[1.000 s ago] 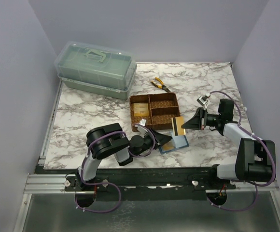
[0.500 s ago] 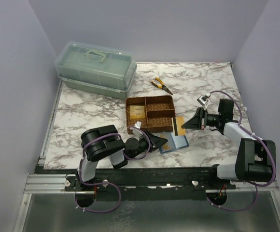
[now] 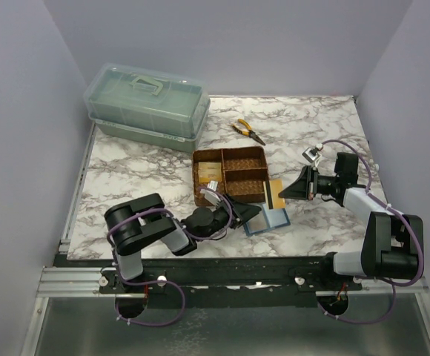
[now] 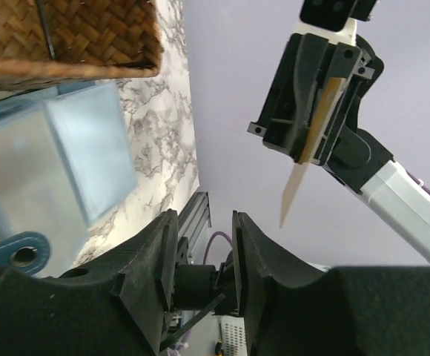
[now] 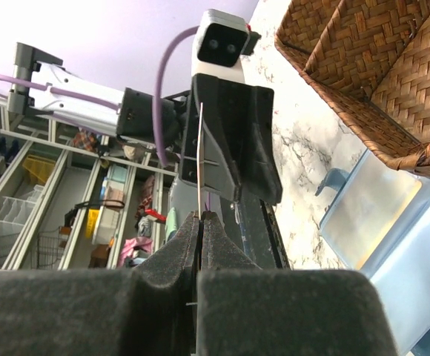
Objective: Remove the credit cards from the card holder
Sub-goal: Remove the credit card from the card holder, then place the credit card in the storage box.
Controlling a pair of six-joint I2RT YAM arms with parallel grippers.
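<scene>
The teal-blue card holder (image 3: 271, 219) lies open and flat on the marble table, just in front of the woven tray (image 3: 253, 194). My right gripper (image 3: 284, 193) is shut on a gold credit card (image 3: 276, 193) and holds it on edge above the holder's right side. In the right wrist view the card (image 5: 201, 148) is a thin line between my shut jaws (image 5: 202, 216). My left gripper (image 3: 253, 213) lies low at the holder's left edge, open and empty (image 4: 204, 226). Another yellowish card (image 3: 210, 172) lies in the tray's left compartment.
Yellow-handled pliers (image 3: 246, 130) lie behind the tray. A green lidded toolbox (image 3: 147, 107) stands at the back left. In the left wrist view the tray (image 4: 67, 37) is at the top left and the holder (image 4: 89, 159) below it.
My left arm's elbow has swung left and lower, with its gripper staying by the holder. The woven tray has shifted slightly left. My right gripper still holds the card in the same place.
</scene>
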